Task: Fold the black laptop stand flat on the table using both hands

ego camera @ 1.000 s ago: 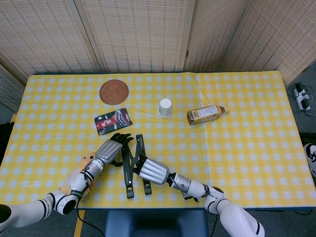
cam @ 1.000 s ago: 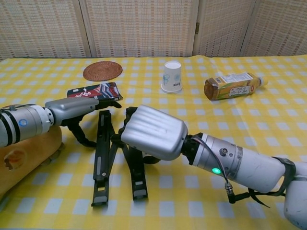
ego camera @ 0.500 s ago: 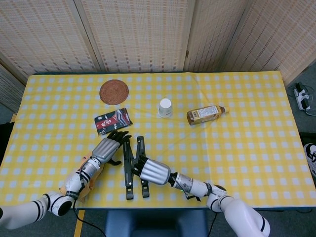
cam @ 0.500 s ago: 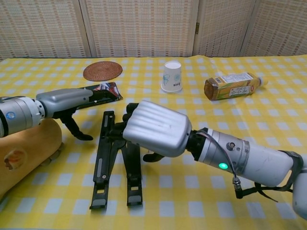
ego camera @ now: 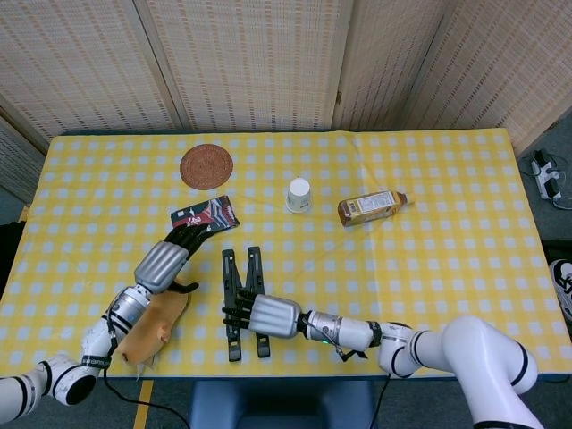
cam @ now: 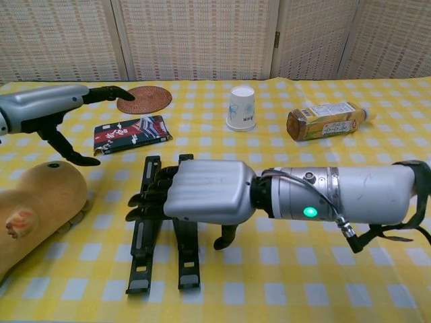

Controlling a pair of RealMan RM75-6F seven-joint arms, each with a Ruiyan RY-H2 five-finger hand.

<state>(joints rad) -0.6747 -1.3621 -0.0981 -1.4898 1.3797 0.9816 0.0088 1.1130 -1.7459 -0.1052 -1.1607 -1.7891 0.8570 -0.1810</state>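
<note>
Now the black laptop stand (ego camera: 242,302) lies flat near the front edge of the table (ego camera: 447,268), its two long bars side by side and nearly parallel, pointing away from the robot. The right hand (cam: 195,193) rests palm-down across the middle of the stand, its dark fingers (cam: 149,198) stretched out over the left bar and its thumb hanging down toward the cloth beside the right bar; it grips nothing. The left hand (cam: 47,111) hovers well apart from the stand, up and to the left, fingers extended and holding nothing, with the thumb pointing downward. In the head view that hand (ego camera: 165,261) sits left of the stand, its fingertips over the near edge of the dark snack packet (ego camera: 206,216). Just below it, at the table's front-left, lies a tan, bread-like soft object (cam: 37,202). Farther back on the yellow checked cloth are a round woven coaster (ego camera: 206,166), an upside-down white paper cup (ego camera: 299,195), and a bottle of brown drink (ego camera: 371,206) lying on its side to the cup's right.
</note>
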